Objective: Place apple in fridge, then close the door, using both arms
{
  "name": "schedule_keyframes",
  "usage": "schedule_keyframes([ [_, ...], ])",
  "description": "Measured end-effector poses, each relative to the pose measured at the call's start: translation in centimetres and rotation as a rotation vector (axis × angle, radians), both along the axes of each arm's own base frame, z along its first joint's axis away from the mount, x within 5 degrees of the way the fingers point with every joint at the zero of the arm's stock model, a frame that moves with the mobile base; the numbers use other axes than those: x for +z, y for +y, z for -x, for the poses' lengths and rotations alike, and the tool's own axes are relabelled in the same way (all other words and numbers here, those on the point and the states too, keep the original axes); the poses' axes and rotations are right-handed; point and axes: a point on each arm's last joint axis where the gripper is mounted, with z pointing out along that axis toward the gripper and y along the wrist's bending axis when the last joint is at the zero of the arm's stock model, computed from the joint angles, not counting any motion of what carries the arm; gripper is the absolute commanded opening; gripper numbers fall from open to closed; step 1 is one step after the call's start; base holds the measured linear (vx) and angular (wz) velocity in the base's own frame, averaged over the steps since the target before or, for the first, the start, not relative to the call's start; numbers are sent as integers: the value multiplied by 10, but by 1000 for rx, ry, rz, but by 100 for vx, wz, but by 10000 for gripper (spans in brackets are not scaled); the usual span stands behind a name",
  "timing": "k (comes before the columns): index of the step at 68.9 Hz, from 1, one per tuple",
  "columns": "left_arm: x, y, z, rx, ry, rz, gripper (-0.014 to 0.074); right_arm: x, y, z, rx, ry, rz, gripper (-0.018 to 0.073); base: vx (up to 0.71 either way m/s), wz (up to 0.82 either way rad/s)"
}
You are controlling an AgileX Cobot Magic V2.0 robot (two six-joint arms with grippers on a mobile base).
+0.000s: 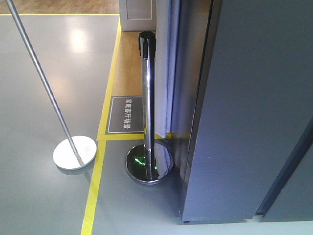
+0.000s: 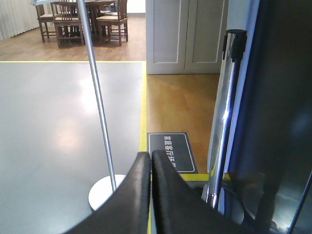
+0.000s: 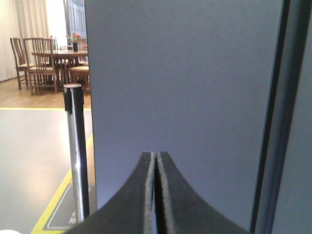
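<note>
In the left wrist view, the left gripper (image 2: 150,155) fills the bottom edge, its two curved black fingers (image 2: 168,195) pressed together and holding nothing. In the right wrist view, the right gripper (image 3: 156,157) likewise has its black fingers (image 3: 165,195) shut tight on nothing, pointing at a flat panel.

That panel is the tall dark grey fridge (image 1: 244,122), a plain matte slab with a dark vertical seam near its right side; whether the door is fully shut along that seam cannot be told. No apple shows in any view.

Just left of the fridge stands a shiny chrome barrier post with a black top (image 1: 147,98) on a mirrored round base (image 1: 149,164), close beside the fridge's edge. Further left, a thin silver pole (image 1: 41,78) leans at a tilt from a white round disc base (image 1: 74,152) on the glossy grey floor (image 1: 44,196). A yellow floor line (image 1: 100,161) borders a wooden floor strip, where a dark rectangular floor sign with white characters (image 1: 126,114) lies.

Farther back are pale grey cabinet doors (image 2: 187,36), and in the distance a wooden dining table with chairs (image 2: 80,19).
</note>
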Motion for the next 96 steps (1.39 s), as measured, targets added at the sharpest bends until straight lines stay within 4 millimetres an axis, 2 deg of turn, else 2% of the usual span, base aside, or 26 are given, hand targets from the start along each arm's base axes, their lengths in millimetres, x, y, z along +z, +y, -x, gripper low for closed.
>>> schedule_keyframes([
  [96, 0, 0, 0, 0, 1, 1, -8, 0, 0, 0, 0, 0, -6, -3, 0, 0],
])
